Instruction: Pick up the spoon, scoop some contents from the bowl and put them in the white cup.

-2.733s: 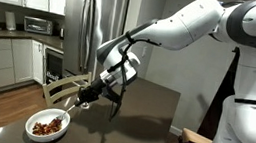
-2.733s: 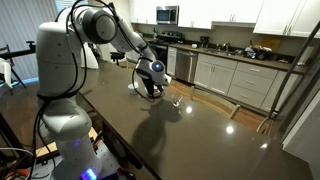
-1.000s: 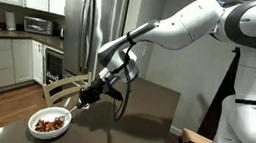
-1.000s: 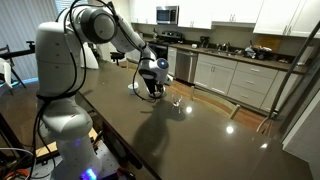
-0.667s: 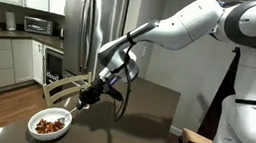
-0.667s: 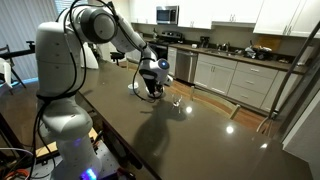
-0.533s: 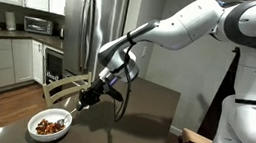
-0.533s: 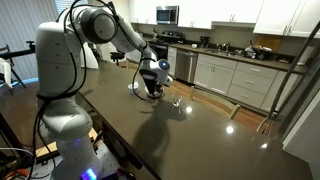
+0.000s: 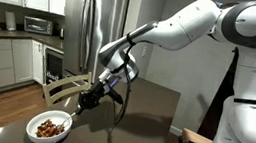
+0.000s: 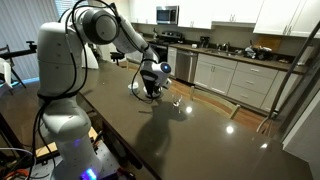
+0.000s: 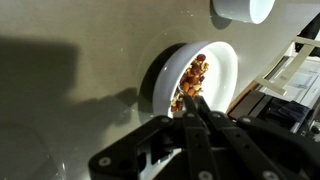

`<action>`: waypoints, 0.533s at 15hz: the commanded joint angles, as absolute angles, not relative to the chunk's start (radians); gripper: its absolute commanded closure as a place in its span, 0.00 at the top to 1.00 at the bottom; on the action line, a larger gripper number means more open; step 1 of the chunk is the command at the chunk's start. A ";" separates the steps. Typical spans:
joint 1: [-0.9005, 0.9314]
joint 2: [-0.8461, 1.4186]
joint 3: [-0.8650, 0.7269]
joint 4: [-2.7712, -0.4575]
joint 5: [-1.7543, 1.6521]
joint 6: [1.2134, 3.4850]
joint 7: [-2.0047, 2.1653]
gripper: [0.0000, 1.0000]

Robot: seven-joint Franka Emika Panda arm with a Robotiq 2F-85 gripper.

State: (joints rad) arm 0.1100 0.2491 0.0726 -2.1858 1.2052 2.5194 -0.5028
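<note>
The white bowl (image 9: 49, 128) with reddish-brown contents (image 9: 50, 127) stands near the corner of the dark table. In the wrist view the bowl (image 11: 222, 72) and contents (image 11: 192, 78) lie just past my fingertips. My gripper (image 9: 84, 103) hangs close above the bowl's near side, also seen in an exterior view (image 10: 150, 86) and in the wrist view (image 11: 193, 100). Its jaws are pressed together on the thin spoon, which points down toward the bowl. The white cup (image 11: 243, 8) stands beyond the bowl.
A small clear glass (image 10: 176, 100) stands on the table beside the gripper. Wooden chairs (image 9: 62, 88) sit at the table edge next to the bowl, also in the wrist view (image 11: 262, 92). The dark table (image 10: 180, 140) stretches away from the robot's base.
The gripper has lowered slightly toward the bowl. The arm has also shifted a little and the wrist has turned.
</note>
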 commanded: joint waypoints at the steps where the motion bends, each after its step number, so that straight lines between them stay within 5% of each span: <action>1: 0.070 0.272 0.097 -2.160 1.294 2.445 -0.538 0.04; 8: 0.069 0.291 0.087 -2.154 1.415 2.380 -0.574 0.04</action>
